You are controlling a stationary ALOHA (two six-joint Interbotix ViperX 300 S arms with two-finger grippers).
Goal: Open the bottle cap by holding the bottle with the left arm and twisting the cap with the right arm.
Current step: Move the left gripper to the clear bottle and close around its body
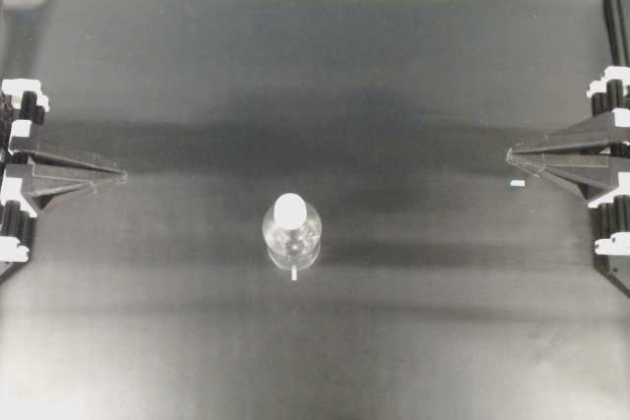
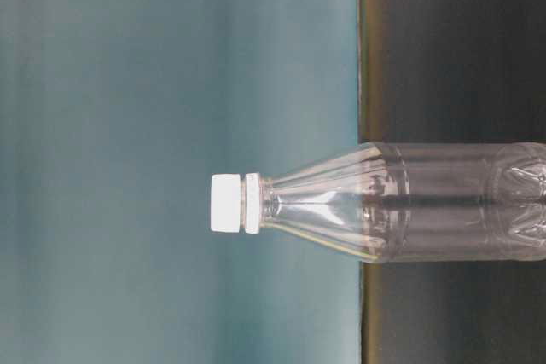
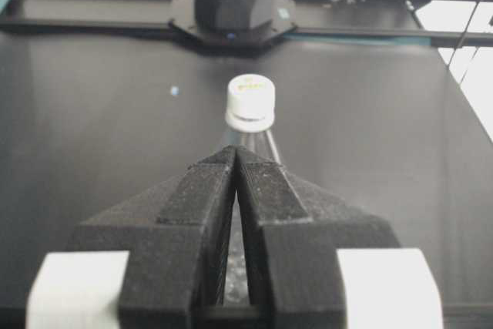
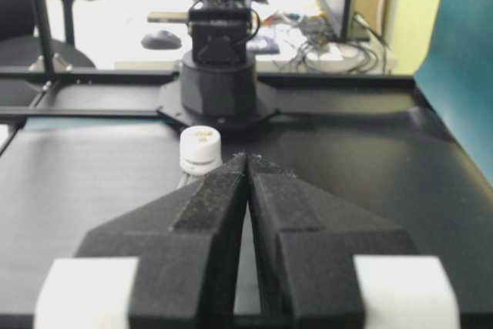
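Observation:
The clear bottle point(image 1: 291, 235) stands upright on the black table, a little below the middle of the overhead view, with its white cap point(image 1: 290, 209) on. The table-level view shows the bottle point(image 2: 409, 202) and cap point(image 2: 227, 203) turned sideways. My left gripper point(image 1: 120, 175) is shut and empty at the left edge, far from the bottle. My right gripper point(image 1: 512, 154) is shut and empty at the right edge. The cap shows beyond the closed fingertips in the left wrist view point(image 3: 250, 98) and in the right wrist view point(image 4: 200, 148).
A tiny white rectangular speck point(image 1: 517, 184) lies on the table near my right gripper. A small white mark point(image 1: 294, 274) lies just in front of the bottle. The opposite arm's base point(image 3: 233, 1) stands at the table's far edge, seen in each wrist view.

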